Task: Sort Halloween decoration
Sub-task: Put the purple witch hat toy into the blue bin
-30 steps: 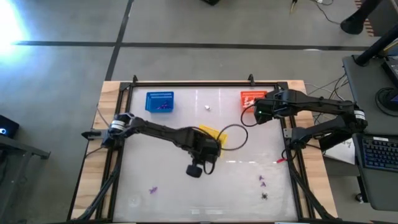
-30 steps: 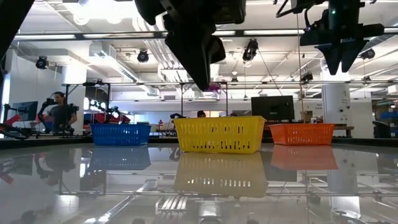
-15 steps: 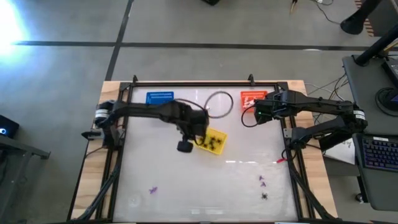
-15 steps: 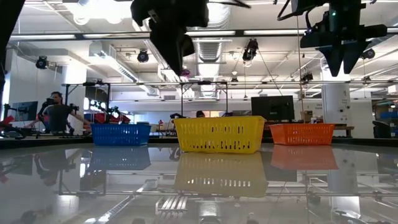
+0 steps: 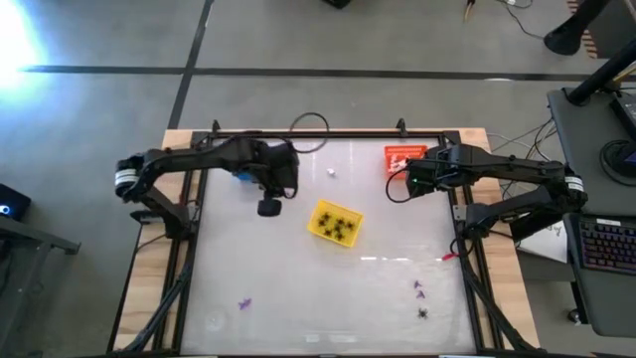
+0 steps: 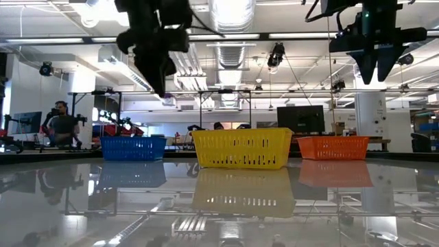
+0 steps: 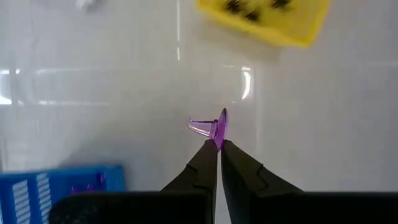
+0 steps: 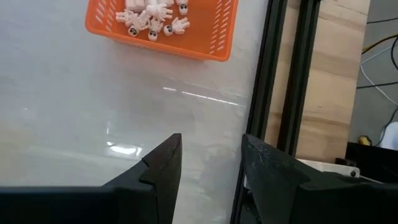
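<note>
Care is what you need: the left gripper [image 7: 219, 144], jaws pinching a purple piece [image 7: 211, 127], hangs near the blue basket [image 7: 61, 185], so move over it before letting go, while the right gripper [image 8: 210, 163] waits, jaws spread, by the orange basket [image 8: 168, 26].

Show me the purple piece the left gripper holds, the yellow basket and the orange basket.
purple piece [image 7: 217, 127], left wrist view, its flat end.
yellow basket [image 5: 318, 227], high view, its rim.
orange basket [image 8: 202, 50], right wrist view, its side wall.

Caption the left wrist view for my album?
Left fingers pinch a purple piece above the table, blue basket nearby.
</note>
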Action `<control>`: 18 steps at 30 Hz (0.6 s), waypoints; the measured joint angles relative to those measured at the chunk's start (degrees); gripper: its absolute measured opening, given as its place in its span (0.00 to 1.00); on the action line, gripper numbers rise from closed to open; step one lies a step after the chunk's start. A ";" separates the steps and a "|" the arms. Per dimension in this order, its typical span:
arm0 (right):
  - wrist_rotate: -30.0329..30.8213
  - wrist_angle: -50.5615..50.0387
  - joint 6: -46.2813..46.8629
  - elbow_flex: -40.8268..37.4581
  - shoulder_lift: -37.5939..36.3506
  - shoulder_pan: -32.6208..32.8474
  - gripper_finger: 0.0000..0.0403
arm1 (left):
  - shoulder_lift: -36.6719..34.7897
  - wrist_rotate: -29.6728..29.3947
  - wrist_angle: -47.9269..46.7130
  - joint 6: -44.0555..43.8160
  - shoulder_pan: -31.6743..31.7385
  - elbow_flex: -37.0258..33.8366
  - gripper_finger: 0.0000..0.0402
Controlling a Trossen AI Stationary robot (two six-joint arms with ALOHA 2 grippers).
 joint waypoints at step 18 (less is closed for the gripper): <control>-0.02 8.38 -3.09 0.02 0.00 0.00 0.40 | -2.82 0.28 7.26 5.49 17.50 -9.79 0.00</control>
